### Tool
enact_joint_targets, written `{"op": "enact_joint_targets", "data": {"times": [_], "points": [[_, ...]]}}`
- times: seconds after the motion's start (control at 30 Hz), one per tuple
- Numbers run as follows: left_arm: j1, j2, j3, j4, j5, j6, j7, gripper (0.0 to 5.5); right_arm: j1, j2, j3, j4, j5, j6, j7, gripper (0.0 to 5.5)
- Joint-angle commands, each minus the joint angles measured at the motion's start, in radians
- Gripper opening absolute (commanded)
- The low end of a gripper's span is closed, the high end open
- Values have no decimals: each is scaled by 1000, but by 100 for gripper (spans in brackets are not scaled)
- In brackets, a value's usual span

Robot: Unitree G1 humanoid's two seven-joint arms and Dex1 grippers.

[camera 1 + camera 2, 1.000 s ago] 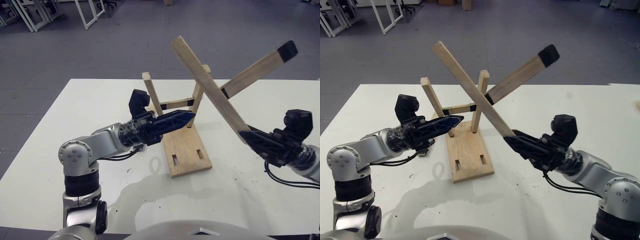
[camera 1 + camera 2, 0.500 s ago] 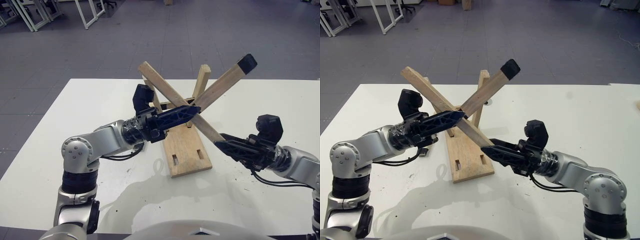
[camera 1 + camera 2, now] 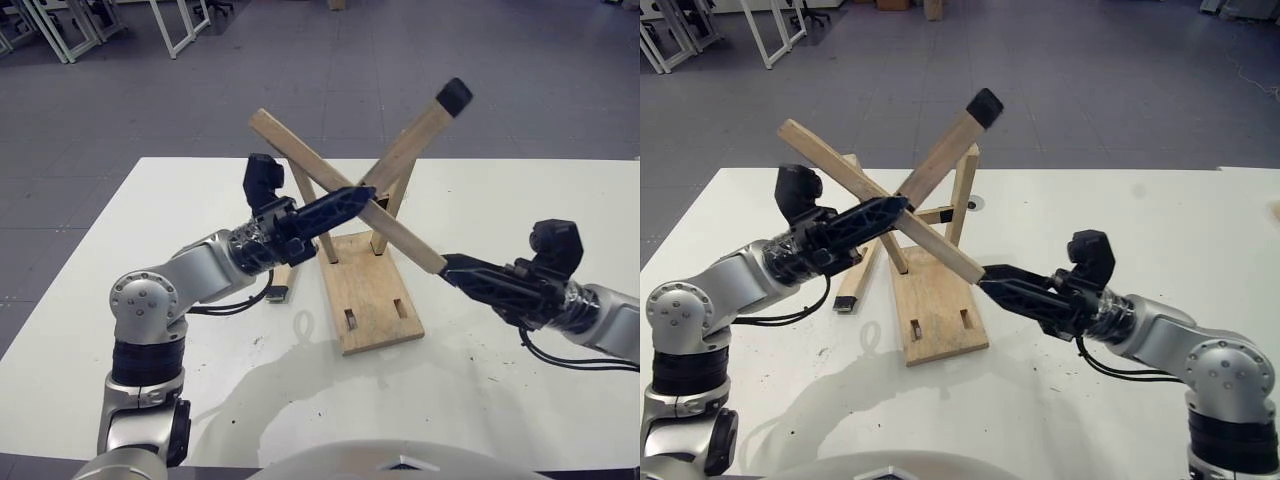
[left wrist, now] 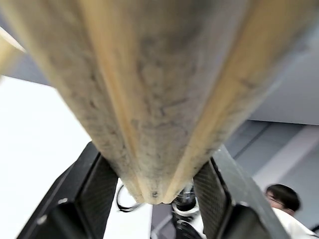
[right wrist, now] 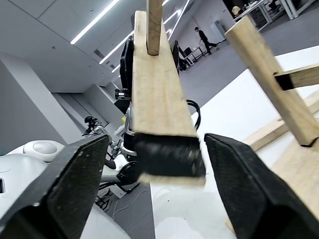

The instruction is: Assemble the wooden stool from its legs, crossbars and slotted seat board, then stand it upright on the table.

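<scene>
The slotted seat board [image 3: 372, 292] lies flat on the white table [image 3: 120, 230]. Two legs [image 3: 962, 195] stand in its far slots, joined by a crossbar [image 3: 934, 214]. Above it hangs a joined pair: a plain leg [image 3: 300, 150] and a black-tipped crossbar [image 3: 425, 125]. My left gripper [image 3: 360, 195] is shut on this pair at the crossing, and the wood [image 4: 149, 99] sits between its fingers [image 4: 94, 194]. My right gripper [image 3: 447, 266] is opening at the plain leg's lower end [image 5: 164, 144].
A loose wooden piece [image 3: 855, 275] with a dark end lies on the table left of the board. The board's two near slots [image 3: 350, 318] are open. Bare tabletop spreads on the right [image 3: 560, 210] and along the front.
The held leg and crossbar swung left and lower, over the board. My left gripper stayed high above the board and closed on the crossing. Its arm moved off the loose piece.
</scene>
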Motion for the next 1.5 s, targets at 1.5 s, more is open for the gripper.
{"op": "enact_joint_targets", "data": {"times": [1.5], "points": [[240, 452, -543, 86, 1486, -538, -887, 205, 149, -51, 213, 115, -808, -213, 92, 472]]}}
